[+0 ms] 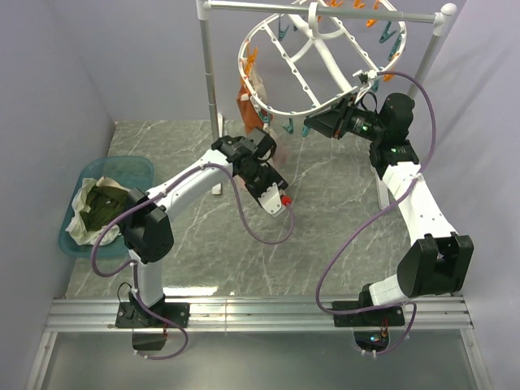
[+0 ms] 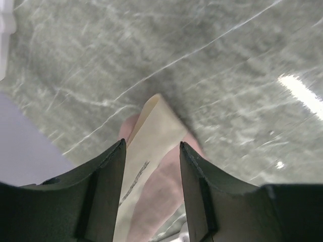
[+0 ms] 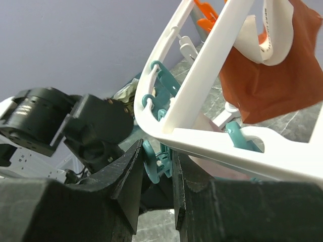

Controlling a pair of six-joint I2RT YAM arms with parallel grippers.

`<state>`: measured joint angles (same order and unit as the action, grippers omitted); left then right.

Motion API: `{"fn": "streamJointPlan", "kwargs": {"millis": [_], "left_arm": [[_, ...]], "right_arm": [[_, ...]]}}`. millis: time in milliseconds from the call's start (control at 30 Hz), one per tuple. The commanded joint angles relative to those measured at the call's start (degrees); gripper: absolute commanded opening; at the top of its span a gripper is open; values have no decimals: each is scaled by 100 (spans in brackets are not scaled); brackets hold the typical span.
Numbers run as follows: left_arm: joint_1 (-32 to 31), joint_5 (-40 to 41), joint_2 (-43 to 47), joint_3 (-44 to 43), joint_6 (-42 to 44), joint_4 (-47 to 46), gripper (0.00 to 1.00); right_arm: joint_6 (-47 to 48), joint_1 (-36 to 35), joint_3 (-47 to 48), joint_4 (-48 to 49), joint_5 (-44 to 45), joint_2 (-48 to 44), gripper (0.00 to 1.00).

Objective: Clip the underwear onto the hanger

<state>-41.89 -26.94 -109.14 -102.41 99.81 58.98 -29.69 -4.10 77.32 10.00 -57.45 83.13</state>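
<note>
Underwear [image 2: 162, 176], a pale pinkish-beige cloth brief with a lighter waistband edge, sits between the black fingers of the left gripper [image 2: 151, 146], which are part open. The cloth pokes out past the fingertips above the grey marbled table [image 1: 325, 236]. In the top view the brief is mostly hidden behind that gripper.

The large white plastic oval hanger [image 1: 313, 50] hangs tilted from the white pole stand [image 1: 213, 73], its low rim at the right gripper. The right gripper [image 3: 156, 151] is squeezed on a teal clothes peg [image 3: 153, 165] under that rim.

A rust-orange garment [image 3: 267, 80] hangs from the rim's left side, just beside the left gripper and close to the stand's left upright, so that side is crowded. Orange and teal pegs line the rest of the rim.

Well apart at the table's left edge lies a translucent teal tray [image 1: 77, 244] holding an olive-green cloth [image 1: 106, 203]. Purple walls close in the left, the back and the right. Marble shows between the two arms, down to the metal rail [image 1: 260, 313] at the near edge.
</note>
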Motion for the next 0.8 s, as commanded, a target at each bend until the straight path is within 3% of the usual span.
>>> {"fn": "streamJointPlan", "kwargs": {"millis": [0, 567, 767], "left_arm": [[49, 84, -54, -437, 338, 202, 52], [260, 496, -459, -605, 399, -431, 51], [278, 602, -626, -842, 522, -273, 50]], "right_arm": [[174, -12, 205, -138, 76, -227, 0], [368, 5, -50, -253, 155, -438, 0], [403, -12, -85, -270, 146, -456, 0]]}}
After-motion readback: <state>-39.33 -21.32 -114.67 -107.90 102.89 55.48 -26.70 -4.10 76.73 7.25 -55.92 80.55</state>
